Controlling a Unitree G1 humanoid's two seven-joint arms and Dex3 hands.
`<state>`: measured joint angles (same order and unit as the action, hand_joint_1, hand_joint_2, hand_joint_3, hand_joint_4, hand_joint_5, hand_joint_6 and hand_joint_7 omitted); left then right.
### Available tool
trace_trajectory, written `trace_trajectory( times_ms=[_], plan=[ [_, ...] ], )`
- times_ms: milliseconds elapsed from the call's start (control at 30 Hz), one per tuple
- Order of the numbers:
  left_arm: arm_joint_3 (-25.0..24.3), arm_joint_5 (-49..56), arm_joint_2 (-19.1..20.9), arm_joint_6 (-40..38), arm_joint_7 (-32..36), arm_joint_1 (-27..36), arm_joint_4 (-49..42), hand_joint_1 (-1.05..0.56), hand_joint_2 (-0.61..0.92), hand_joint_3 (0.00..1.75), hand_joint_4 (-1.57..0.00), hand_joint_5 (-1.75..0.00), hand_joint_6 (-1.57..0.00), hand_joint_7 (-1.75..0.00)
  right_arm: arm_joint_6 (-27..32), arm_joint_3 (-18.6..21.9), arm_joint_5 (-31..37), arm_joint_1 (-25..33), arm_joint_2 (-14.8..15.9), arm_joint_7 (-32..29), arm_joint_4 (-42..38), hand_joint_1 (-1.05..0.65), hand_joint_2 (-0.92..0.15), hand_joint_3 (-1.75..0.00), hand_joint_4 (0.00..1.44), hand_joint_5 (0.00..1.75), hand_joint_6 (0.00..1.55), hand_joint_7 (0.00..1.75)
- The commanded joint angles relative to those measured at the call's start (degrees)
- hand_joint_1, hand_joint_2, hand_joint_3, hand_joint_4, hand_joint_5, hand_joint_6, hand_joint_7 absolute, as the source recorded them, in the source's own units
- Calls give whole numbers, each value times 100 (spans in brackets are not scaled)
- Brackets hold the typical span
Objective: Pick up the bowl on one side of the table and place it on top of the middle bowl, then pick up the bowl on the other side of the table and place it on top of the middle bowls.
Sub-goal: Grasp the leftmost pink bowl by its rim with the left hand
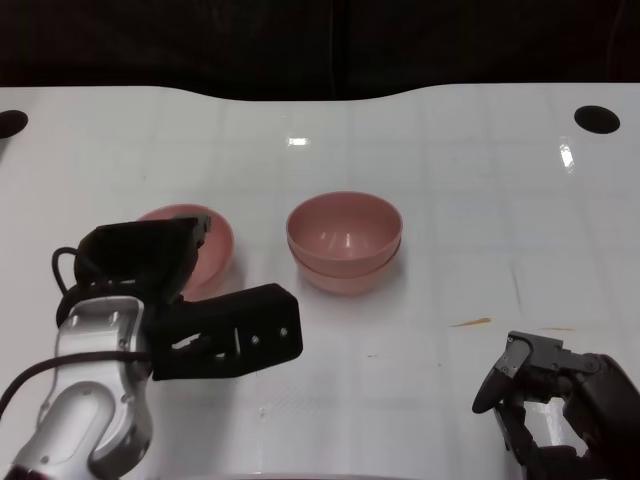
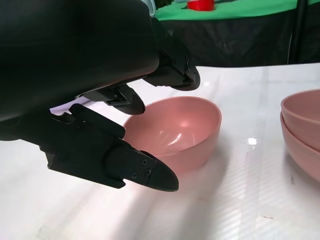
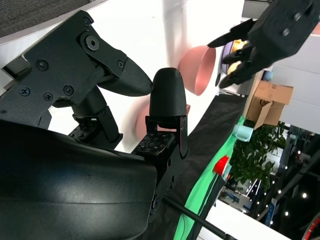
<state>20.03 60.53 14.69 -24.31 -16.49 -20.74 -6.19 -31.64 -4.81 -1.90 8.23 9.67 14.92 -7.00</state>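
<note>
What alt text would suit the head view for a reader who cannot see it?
The robot's open left hand hovers beside a lone pink bowl; two stacked pink bowls sit mid-table, the right hand idle nearby.

Pink bowls: three. Two nested as one stack [image 1: 344,240], the upper bowl [image 1: 344,222] seated in the lower bowl [image 1: 346,274]; one single bowl [image 1: 205,243] to the stack's left, apart from it. Black hands: two, left hand [image 1: 190,300] and right hand [image 1: 560,400]. White surface [image 1: 480,200]: one
</note>
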Motion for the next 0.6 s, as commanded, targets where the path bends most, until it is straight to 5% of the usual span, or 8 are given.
trace_trajectory(
  times_ms=[33,300,367,400,433,600],
  plan=[
    [158,15,-29,-181,24,-333,-549,-58,92,1,-53,-15,-38,-1,141,59,-4,59,15,-23,140,-17,-40,-137,88,175,82,145],
    [505,-333,-169,210,906,-1059,-2458,-48,92,2,-75,-26,-48,-4,145,48,68,121,-14,-44,219,-19,-40,-135,88,175,82,145],
    [575,-454,-186,378,1106,-1211,-2879,-45,92,5,-71,-63,-56,-2,145,45,66,132,-21,-39,225,-19,-40,-134,88,175,82,145],
    [615,-509,-183,501,1208,-1283,-3083,-41,92,8,-73,-106,-66,-3,151,44,74,135,-24,-39,227,-19,-40,-134,88,175,82,145],
    [649,-558,-179,587,1285,-1337,-3228,-39,92,11,-75,-125,-73,-4,157,44,78,137,-26,-39,230,-19,-40,-134,89,175,82,145],
    [810,-677,-141,980,1811,-1454,-3697,-39,92,33,-73,-168,-98,-9,169,49,81,144,-37,-37,250,-20,-43,-129,89,175,82,144]
  ],
)
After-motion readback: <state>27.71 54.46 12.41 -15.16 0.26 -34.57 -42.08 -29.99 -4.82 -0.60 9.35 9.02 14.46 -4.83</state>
